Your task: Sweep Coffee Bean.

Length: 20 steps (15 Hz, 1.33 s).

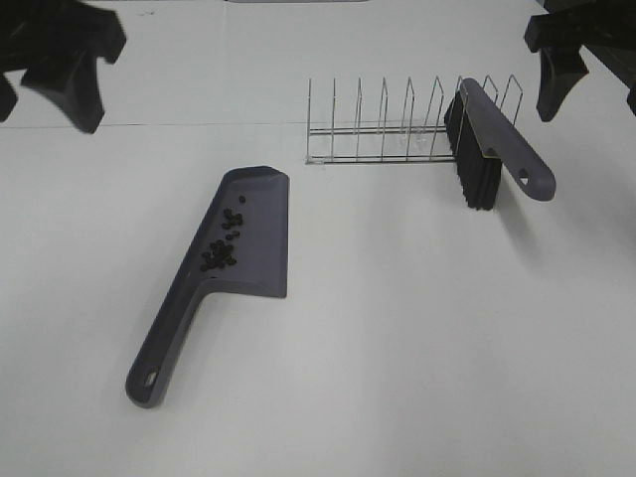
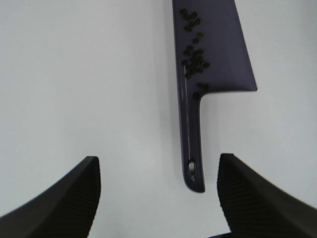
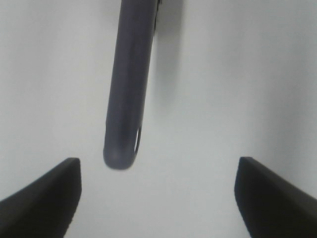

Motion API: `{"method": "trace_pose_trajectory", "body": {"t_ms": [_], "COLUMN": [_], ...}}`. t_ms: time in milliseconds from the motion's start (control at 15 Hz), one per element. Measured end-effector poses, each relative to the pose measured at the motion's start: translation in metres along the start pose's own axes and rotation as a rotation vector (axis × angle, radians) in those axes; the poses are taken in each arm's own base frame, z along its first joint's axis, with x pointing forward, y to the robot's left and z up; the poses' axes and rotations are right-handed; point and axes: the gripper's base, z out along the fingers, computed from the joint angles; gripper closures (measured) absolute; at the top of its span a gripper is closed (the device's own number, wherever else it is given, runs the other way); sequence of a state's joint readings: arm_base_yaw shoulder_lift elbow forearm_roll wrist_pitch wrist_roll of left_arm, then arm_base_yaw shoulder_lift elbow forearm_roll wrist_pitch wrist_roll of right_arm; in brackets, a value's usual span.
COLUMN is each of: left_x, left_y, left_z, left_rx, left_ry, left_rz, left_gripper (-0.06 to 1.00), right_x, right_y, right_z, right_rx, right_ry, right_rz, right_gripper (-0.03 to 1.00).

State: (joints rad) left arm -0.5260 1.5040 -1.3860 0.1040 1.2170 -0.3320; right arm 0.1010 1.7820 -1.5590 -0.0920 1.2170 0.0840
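The grey-purple dustpan (image 1: 238,248) lies on the white table left of centre, handle toward the front. Several tiny dark coffee beans (image 1: 223,246) lie clustered inside its pan; they also show in the left wrist view (image 2: 195,55) on the dustpan (image 2: 218,54). The brush (image 1: 487,144), grey-purple handle with black bristles, leans on the wire rack at the right; its handle end shows in the right wrist view (image 3: 128,99). My left gripper (image 1: 55,70) is open and empty at the far left, raised; it also shows in the left wrist view (image 2: 158,198). My right gripper (image 1: 586,60) is open and empty at the far right (image 3: 158,198).
A wire dish rack (image 1: 407,124) with several upright dividers stands at the back centre-right, holding the brush's head end. The white table (image 1: 397,348) extends toward the front and right.
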Motion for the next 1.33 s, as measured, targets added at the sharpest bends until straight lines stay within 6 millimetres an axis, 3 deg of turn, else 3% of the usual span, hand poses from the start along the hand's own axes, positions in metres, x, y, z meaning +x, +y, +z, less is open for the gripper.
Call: {"method": "trace_pose_trajectory", "body": {"t_ms": [267, 600, 933, 1000, 1333], "left_x": [0.076, 0.158, 0.213, 0.233, 0.263], "left_y": [0.023, 0.048, 0.065, 0.070, 0.069], "left_z": [0.006, 0.003, -0.017, -0.026, -0.031], "left_rx": [-0.028, -0.015, 0.052, 0.097, 0.230], "left_ry": [0.096, 0.061, -0.127, -0.240, -0.478], "left_rz": [0.009, 0.015, 0.059, 0.104, 0.257], "left_gripper": [0.32, 0.32, 0.32, 0.32, 0.32], "right_x": [0.059, 0.134, 0.195, 0.223, 0.289], "right_y": [-0.004, -0.007, -0.012, -0.014, -0.018], "right_z": [-0.015, -0.025, -0.046, -0.058, -0.073], "right_rx": [0.001, -0.015, -0.029, -0.034, -0.043], "right_ry": [0.046, 0.068, -0.031, -0.114, -0.442], "right_rz": [-0.008, -0.006, 0.005, 0.010, -0.032], "right_gripper": [0.17, 0.17, 0.17, 0.17, 0.17]}}
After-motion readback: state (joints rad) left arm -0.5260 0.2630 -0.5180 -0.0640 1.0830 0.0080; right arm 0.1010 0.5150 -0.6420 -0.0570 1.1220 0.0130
